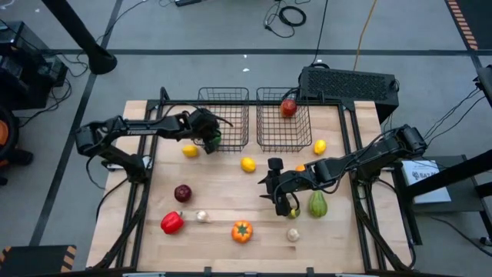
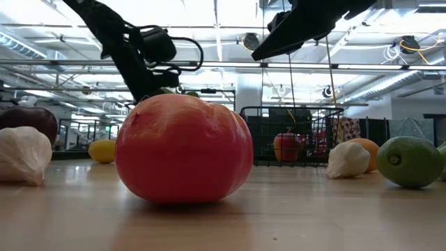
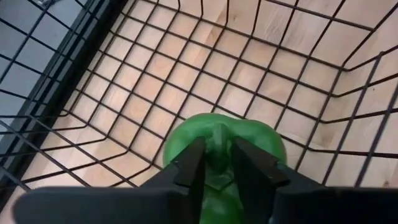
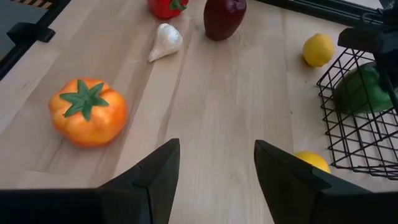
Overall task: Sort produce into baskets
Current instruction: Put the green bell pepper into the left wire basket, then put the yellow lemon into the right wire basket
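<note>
My left gripper (image 1: 209,137) reaches down into the near left corner of the left wire basket (image 1: 224,91), shut on a green pepper (image 3: 221,140). The pepper also shows through the mesh in the right wrist view (image 4: 364,90). The right basket (image 1: 265,142) holds a red fruit (image 1: 288,108). My right gripper (image 4: 217,149) hangs open over bare wood near the table's middle (image 1: 270,185), touching nothing. A lemon (image 4: 311,160) lies just beside it, and an orange pepper (image 4: 88,112) sits closer to the near edge. My left gripper has the green pepper's top, around its stem (image 3: 217,134), between its two fingers (image 3: 189,165). They come slanting down from above. The pepper sits upright, low inside the basket; whether its underside touches the basket floor I cannot tell.
Loose on the table lie a lemon (image 1: 190,151), a dark red apple (image 1: 182,192), a red pepper (image 1: 172,223), a garlic bulb (image 1: 202,217), another bulb (image 1: 293,235), a green fruit (image 1: 317,204) and a lemon (image 1: 320,146). A black box (image 1: 350,83) stands far right.
</note>
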Robot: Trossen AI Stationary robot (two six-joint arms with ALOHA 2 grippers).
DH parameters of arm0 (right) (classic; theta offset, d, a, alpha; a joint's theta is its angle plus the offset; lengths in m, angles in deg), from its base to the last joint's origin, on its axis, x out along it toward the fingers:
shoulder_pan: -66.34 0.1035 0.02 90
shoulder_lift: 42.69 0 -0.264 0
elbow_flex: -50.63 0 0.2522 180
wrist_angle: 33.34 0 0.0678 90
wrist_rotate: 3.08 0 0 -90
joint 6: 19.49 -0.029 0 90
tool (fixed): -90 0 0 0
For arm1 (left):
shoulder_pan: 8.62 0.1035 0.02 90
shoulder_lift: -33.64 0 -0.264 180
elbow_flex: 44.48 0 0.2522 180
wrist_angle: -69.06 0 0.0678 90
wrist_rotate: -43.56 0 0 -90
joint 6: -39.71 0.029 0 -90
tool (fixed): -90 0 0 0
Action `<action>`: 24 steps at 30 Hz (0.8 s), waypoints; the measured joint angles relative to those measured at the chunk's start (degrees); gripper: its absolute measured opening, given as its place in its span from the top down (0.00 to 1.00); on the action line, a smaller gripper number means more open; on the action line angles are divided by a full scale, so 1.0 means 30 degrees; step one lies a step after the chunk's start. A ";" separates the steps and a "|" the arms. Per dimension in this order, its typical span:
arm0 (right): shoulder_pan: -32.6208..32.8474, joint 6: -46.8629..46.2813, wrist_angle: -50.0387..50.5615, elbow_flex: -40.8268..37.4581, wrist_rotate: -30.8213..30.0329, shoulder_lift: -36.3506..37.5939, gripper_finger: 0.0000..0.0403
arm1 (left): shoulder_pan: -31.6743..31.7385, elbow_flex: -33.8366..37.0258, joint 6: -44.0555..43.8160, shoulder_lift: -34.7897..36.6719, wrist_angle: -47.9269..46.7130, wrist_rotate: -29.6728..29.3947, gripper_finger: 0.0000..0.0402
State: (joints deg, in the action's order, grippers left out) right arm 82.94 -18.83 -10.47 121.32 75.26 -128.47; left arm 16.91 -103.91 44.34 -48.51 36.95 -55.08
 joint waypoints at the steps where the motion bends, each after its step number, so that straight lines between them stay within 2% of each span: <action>1: 0.0000 0.0000 0.0040 0.0000 0.0000 0.0000 0.51 | -0.0003 -0.0035 -0.0030 0.0007 -0.0079 -0.0024 0.75; 7: 0.0000 -0.0075 0.0404 -0.0009 -0.0007 0.0000 0.51 | 0.0005 -0.1159 -0.0695 0.0849 -0.1455 -0.0197 0.68; 16: 0.0000 -0.0153 0.0384 -0.0015 -0.0007 -0.0007 0.51 | -0.0284 -0.3325 -0.2036 0.2501 -0.4233 -0.0262 0.67; 20: 0.0000 -0.0153 0.0695 -0.0015 -0.0091 -0.0007 0.51 | -0.1276 -0.3677 -0.3477 0.3667 -0.4178 -0.0080 0.67; 24: -0.0007 -0.0153 0.0776 -0.0296 -0.0124 -0.0007 0.51 | -0.3167 -0.3689 -0.4786 0.4813 -0.4003 0.0104 0.67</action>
State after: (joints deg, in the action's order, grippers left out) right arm 82.92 -19.29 -8.14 120.43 74.88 -128.49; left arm 7.41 -114.98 29.98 -34.07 24.94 -54.77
